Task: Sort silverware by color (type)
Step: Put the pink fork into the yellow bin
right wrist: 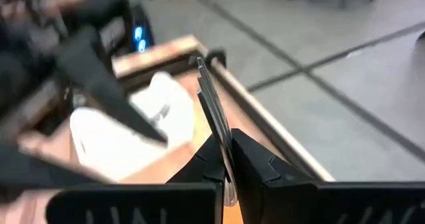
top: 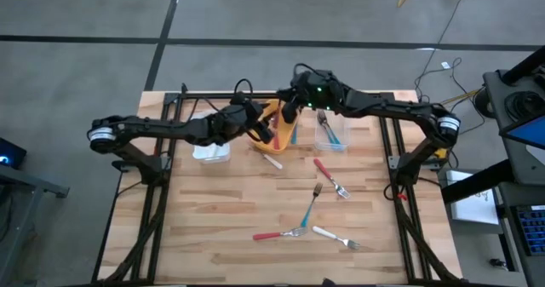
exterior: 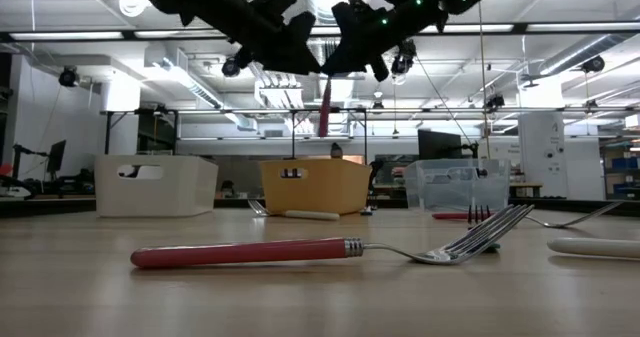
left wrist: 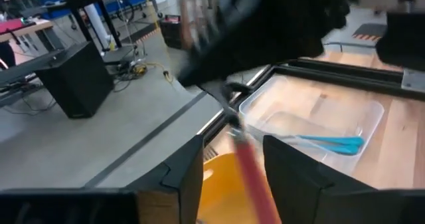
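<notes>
A red-handled fork (exterior: 300, 250) lies nearest on the wooden worktop (top: 213, 227), its tines crossing a teal-handled fork (top: 309, 206) at mid-table. A white-handled fork (top: 336, 237) rests just beside them, toward the right edge, and another red-handled fork (top: 330, 177) lies a little farther back. Beyond these, a loose white-handled utensil (top: 272, 161) sits just in front of the orange bin (exterior: 315, 185), which stands between the white bin (exterior: 156, 185) and the clear bin (exterior: 458, 184) along the far edge; the clear bin holds teal-handled pieces (left wrist: 329, 143). Above the orange bin the two arms meet: the right gripper (right wrist: 228, 164) has its jaws clamped on the metal head of a red-handled utensil (exterior: 325, 107) that hangs handle-down, while the left gripper (left wrist: 232, 161) stands with jaws parted on either side of the red handle.
</notes>
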Controlling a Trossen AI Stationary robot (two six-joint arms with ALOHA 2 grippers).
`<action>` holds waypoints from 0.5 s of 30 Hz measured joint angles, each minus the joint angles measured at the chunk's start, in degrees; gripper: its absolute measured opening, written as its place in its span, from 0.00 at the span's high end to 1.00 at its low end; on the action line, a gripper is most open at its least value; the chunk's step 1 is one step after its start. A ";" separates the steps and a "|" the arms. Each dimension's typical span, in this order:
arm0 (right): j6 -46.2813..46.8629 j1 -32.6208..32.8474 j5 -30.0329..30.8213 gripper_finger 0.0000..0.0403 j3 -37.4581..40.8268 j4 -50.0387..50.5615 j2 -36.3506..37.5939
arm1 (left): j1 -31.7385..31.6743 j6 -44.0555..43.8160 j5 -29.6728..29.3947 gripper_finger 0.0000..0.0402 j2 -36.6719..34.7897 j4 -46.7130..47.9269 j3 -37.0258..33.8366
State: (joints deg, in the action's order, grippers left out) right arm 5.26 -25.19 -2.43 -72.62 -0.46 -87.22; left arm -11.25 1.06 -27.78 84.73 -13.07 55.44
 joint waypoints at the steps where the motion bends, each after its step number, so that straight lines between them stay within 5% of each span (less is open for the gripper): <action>1: -0.46 -0.29 -1.10 0.98 -1.47 2.64 -0.57 | 0.00 0.27 0.02 0.65 -0.98 1.33 0.00; 5: -2.60 -1.92 -6.34 0.98 -6.67 9.56 -3.84 | -0.02 3.34 3.70 0.63 -5.62 6.80 -0.27; 12: -3.14 -5.95 -20.42 0.98 -12.95 10.92 -12.37 | -0.66 8.51 23.12 0.64 -15.09 8.37 -6.60; 15: -1.17 -7.91 -24.84 0.98 -14.73 10.73 -15.34 | -0.56 7.98 24.70 0.64 -19.01 8.41 -10.21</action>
State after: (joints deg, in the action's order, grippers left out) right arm 4.09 -33.10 -27.27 -87.34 10.27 -102.56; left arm -11.80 9.04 -3.08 65.73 -4.67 45.23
